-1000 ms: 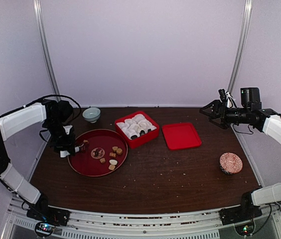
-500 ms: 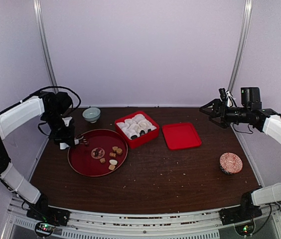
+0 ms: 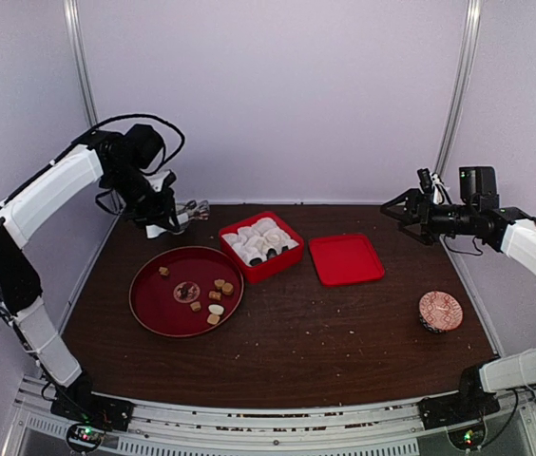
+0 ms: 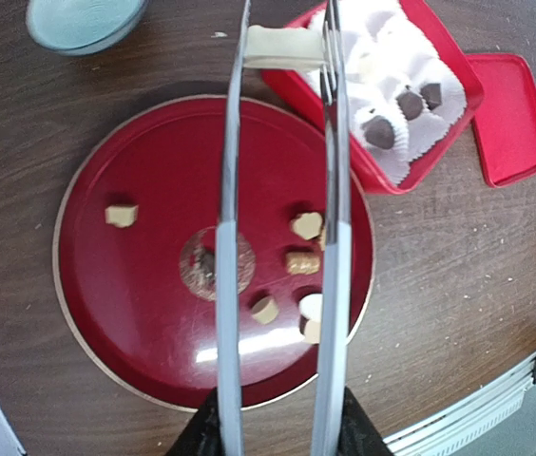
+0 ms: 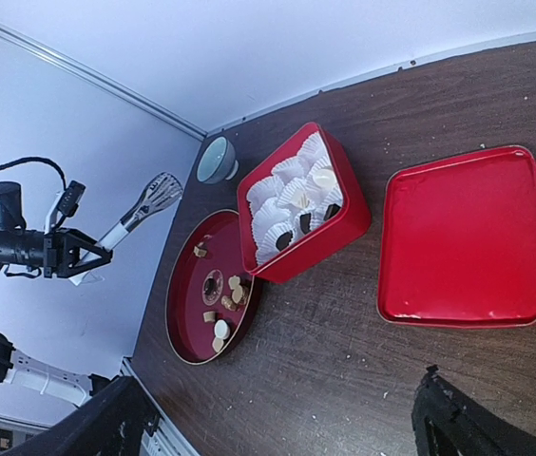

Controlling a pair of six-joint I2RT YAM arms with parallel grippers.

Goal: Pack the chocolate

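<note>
My left gripper (image 4: 277, 423) is shut on metal tongs (image 4: 230, 237), raised above the table's back left (image 3: 161, 222). The tong tips pinch a cream-white chocolate piece (image 4: 282, 46) next to the left corner of the red box (image 4: 292, 90). The box (image 3: 283, 261) holds white paper cups, some with dark chocolates (image 4: 379, 131). Several tan and cream chocolates (image 4: 306, 225) lie on the round red plate (image 4: 154, 342), with one tan cube (image 4: 121, 215) apart at its left. My right gripper (image 3: 396, 211) is open and empty, high at the right.
A red lid (image 3: 345, 258) lies flat right of the box. A pale blue bowl (image 4: 83, 19) stands at the back left, beyond the plate. A pink patterned dish (image 3: 440, 311) sits near the right edge. A metal frame and walls enclose the table.
My left arm has risen from the plate's left edge and swung back and right toward the box, the tongs now carrying the cream-white piece. The right arm has not moved.
</note>
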